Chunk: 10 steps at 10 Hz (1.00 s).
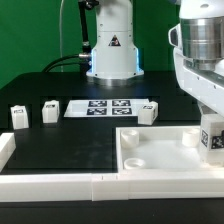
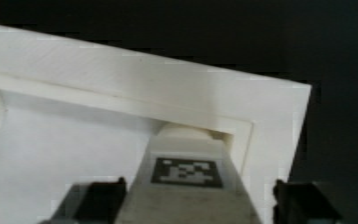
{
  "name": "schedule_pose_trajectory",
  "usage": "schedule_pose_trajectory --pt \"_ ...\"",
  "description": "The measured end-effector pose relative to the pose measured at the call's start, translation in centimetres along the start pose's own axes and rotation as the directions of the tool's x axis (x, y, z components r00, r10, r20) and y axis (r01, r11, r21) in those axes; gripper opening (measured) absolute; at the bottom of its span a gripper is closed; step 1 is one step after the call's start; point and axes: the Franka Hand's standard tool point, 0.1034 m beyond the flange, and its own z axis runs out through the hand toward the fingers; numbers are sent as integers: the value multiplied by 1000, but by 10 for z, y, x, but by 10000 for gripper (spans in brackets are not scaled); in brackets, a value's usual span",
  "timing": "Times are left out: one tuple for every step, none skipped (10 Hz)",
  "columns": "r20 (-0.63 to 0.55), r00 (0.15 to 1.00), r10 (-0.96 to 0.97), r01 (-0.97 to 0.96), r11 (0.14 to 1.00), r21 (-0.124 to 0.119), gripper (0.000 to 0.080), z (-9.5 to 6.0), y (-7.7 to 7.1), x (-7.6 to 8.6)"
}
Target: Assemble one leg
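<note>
My gripper (image 1: 208, 118) is at the exterior view's right, shut on a leg (image 1: 212, 139), a small white block with a black-and-white tag. It holds the leg upright over the near right corner of the large white square panel (image 1: 160, 152). In the wrist view the leg (image 2: 192, 172) sits between my two dark fingers (image 2: 101, 200), its far end at the inner corner of the panel's raised rim (image 2: 194, 95). I cannot tell whether the leg's end is seated in a socket. Three more legs stand on the table: two at the left (image 1: 20, 116) (image 1: 50, 112), one behind the panel (image 1: 148, 112).
The marker board (image 1: 105, 107) lies flat at the middle of the black table. A low white rail (image 1: 60, 182) runs along the front and left edges. The arm's base (image 1: 112, 50) stands at the back in front of a green backdrop.
</note>
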Motion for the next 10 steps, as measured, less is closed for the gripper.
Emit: schedule_pose_trajectory --pt "-1 999 -45 45 999 0 559 0 0 0" --pt "-1 986 -164 164 986 -1 632 0 0 0" --pt "-1 943 -332 332 943 -1 645 0 0 2" --pt "-1 890 -457 457 890 -2 645 1 1 3" --pt "-2 831 -557 557 831 -1 649 2 1 4" --pt "-10 749 -663 663 749 1 649 2 -1 5" --pt "-18 626 -779 779 627 -9 649 2 -1 5" --pt "-31 485 -874 874 486 -25 649 1 -3 3" --pt "-36 400 -916 915 401 -38 649 1 -4 3" --pt "-47 242 -969 968 244 -62 649 -1 -7 3"
